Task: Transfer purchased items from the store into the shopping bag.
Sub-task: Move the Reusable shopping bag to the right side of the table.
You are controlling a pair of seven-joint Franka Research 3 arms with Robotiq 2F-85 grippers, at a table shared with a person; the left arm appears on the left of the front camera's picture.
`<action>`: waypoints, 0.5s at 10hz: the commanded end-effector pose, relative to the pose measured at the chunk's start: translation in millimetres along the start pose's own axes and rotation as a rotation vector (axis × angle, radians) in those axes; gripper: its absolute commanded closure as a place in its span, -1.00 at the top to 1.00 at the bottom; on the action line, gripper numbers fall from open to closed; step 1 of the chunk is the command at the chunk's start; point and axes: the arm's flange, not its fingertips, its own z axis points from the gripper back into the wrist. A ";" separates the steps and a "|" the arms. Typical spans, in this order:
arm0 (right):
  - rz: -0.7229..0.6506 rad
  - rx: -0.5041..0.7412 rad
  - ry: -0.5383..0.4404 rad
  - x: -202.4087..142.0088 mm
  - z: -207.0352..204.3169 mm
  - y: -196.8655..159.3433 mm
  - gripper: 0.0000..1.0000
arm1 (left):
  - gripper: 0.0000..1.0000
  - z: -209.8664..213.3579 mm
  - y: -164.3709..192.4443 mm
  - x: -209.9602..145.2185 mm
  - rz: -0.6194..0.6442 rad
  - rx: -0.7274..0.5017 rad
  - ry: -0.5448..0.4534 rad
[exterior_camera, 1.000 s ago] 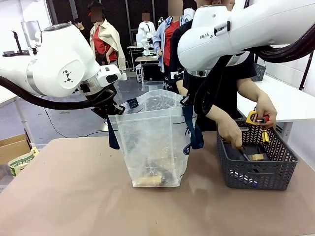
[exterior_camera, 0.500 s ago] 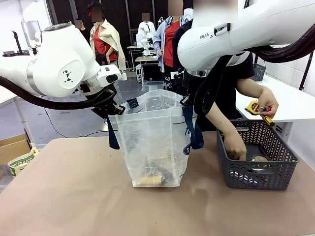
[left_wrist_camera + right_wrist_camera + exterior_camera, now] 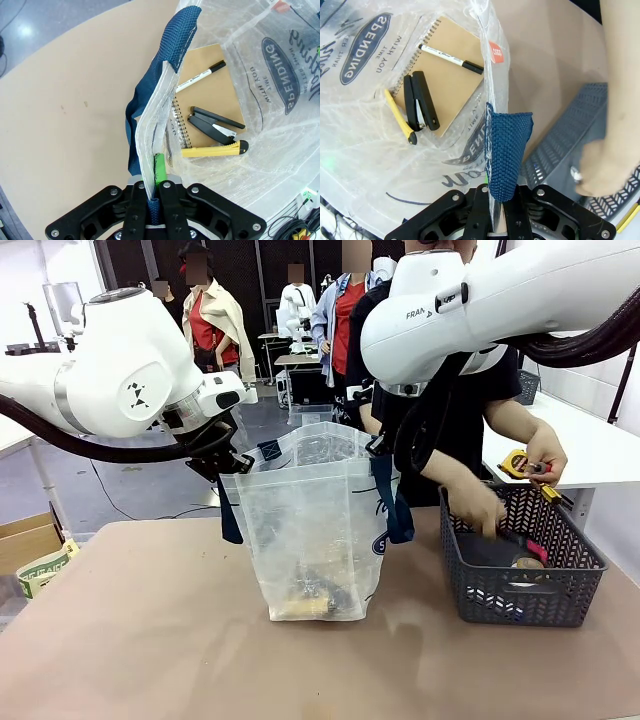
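Observation:
The translucent shopping bag (image 3: 310, 530) stands open on the table's middle. My left gripper (image 3: 232, 462) (image 3: 156, 187) is shut on its left navy handle (image 3: 160, 90); my right gripper (image 3: 378, 445) (image 3: 495, 200) is shut on the right navy handle (image 3: 507, 150). Inside lie a brown spiral notebook (image 3: 210, 85) (image 3: 445, 75), a pen (image 3: 200, 75), a black stapler (image 3: 215, 125) and a yellow cutter (image 3: 215, 149). The person holds a yellow-and-black tape measure (image 3: 515, 462) above the basket in one hand; the other hand (image 3: 482, 512) hovers over the basket's left part.
A dark grey lattice basket (image 3: 520, 590) (image 3: 560, 145) stands right of the bag with a few small items in it. A cardboard box (image 3: 30, 540) sits off the table's left edge. Bare tabletop (image 3: 150, 640) lies in front.
The person's hand with the tape measure has stayed above the basket. The other hand dipped deeper into the basket, then lifted. Both arms and the bag have stayed still.

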 end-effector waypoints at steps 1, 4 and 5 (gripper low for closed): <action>-0.008 -0.002 -0.003 -0.5 0.8 -2.5 -1.00 | -1.00 0.9 2.3 -2.2 0.013 0.004 0.000; -0.008 -0.002 -0.003 -0.5 0.8 -2.5 -1.00 | -1.00 0.9 2.3 -2.2 0.013 0.004 0.000; -0.008 -0.002 -0.003 -0.5 0.8 -2.5 -1.00 | -1.00 0.9 2.3 -2.2 0.013 0.004 0.000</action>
